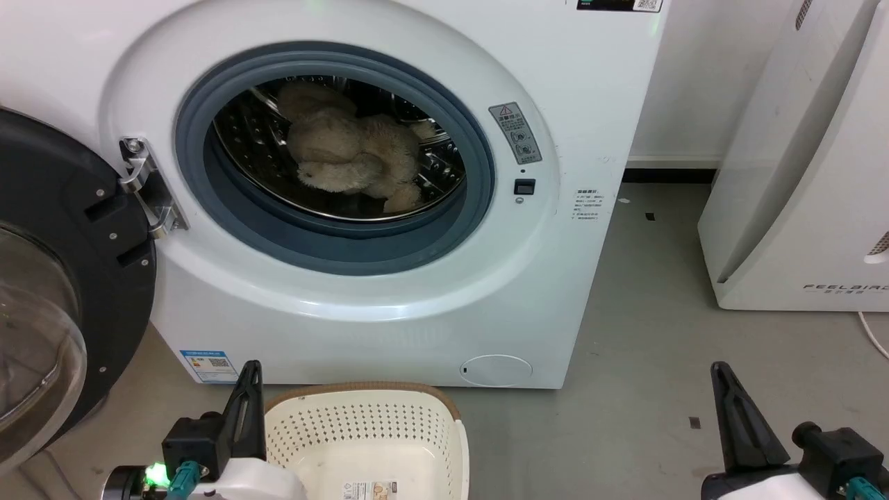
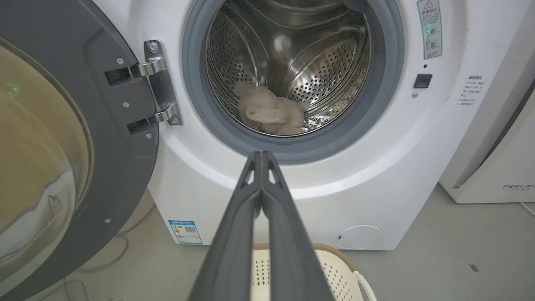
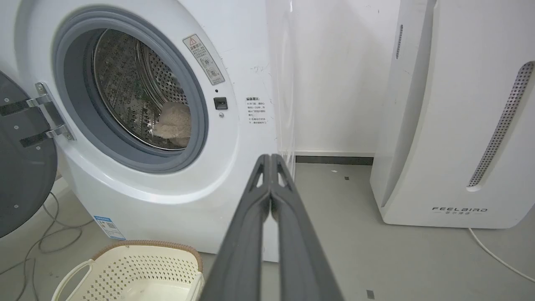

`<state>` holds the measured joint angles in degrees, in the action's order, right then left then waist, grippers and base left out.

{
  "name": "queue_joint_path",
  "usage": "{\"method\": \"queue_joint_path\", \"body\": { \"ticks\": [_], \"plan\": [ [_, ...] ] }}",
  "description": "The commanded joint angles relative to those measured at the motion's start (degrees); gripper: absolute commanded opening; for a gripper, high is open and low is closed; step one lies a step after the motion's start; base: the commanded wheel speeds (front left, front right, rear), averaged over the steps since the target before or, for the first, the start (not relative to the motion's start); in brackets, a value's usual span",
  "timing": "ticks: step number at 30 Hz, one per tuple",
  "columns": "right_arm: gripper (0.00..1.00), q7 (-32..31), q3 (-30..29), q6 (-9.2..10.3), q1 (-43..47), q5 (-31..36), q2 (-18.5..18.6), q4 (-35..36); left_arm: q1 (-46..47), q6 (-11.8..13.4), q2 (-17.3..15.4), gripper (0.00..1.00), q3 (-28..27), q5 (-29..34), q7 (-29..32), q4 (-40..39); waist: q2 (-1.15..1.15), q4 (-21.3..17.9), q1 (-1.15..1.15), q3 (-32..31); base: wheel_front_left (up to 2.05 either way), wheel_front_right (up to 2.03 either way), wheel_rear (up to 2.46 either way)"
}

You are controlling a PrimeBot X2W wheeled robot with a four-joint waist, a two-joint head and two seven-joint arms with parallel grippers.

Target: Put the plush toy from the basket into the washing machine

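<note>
The beige plush toy (image 1: 354,154) lies inside the steel drum of the white washing machine (image 1: 389,305), whose black-framed glass door (image 1: 48,292) hangs open to the left. The toy (image 2: 271,112) rests on the drum's bottom, well behind the grey seal. The cream basket (image 1: 368,423) sits on the floor in front of the washer with only its paper label inside. My left gripper (image 1: 251,368) is shut beside the basket's left rim. My right gripper (image 1: 719,369) is shut over bare floor at the right. Both hold nothing.
A plain white FEELBIRD appliance (image 1: 806,173) stands to the right of the washer, with a cable (image 1: 871,333) trailing from it. More cables (image 3: 46,234) lie on the grey floor under the open door. The floor between washer and appliance (image 1: 653,333) is bare.
</note>
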<state>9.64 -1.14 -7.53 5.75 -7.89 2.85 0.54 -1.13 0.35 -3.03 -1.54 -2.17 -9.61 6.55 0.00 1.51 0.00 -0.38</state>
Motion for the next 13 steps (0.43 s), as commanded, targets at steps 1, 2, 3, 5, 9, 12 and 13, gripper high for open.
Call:
{"method": "queue_joint_path", "body": {
  "ticks": [1,2,3,5,9,12,13],
  "plan": [
    [0.00,-0.3,0.1,0.02,-0.8,0.8,0.0,-0.2,0.4,-0.1,0.0,0.00,0.0,0.3,0.3,-0.5,0.00,0.0,0.00,0.0,0.00,0.00,0.00],
    [0.00,-0.4,0.1,0.02,-0.9,0.9,0.0,-0.2,0.4,-0.1,0.0,0.00,0.0,0.4,0.4,-0.6,0.00,0.0,0.00,0.0,0.00,0.00,0.00],
    [0.00,-0.5,0.1,0.02,-1.0,1.0,0.0,-0.2,0.4,-0.1,0.0,0.00,0.0,0.4,0.6,-0.7,0.00,-0.1,0.00,0.0,0.00,0.00,0.00],
    [0.00,-0.9,0.2,0.02,-1.1,1.3,0.0,-0.2,0.4,-0.1,0.0,0.00,0.1,0.5,0.9,-0.9,0.00,-0.1,0.00,0.0,0.00,0.00,0.00],
    [0.00,-1.4,0.2,0.02,-1.4,1.6,0.0,-0.2,0.5,-0.1,0.0,0.00,0.2,0.5,1.4,-1.2,0.00,-0.2,0.00,0.0,0.00,0.00,0.00],
    [0.00,-1.7,0.3,0.02,-1.6,1.9,0.0,-0.2,0.5,-0.2,0.1,0.00,0.2,0.6,1.7,-1.4,0.00,-0.2,0.00,0.1,0.00,0.00,0.00],
    [0.00,-1.8,0.3,0.02,-1.6,2.0,0.0,-0.2,0.5,-0.2,0.1,0.00,0.3,0.6,1.8,-1.5,0.00,-0.3,0.00,0.1,0.00,0.00,0.00]
  ]
}}
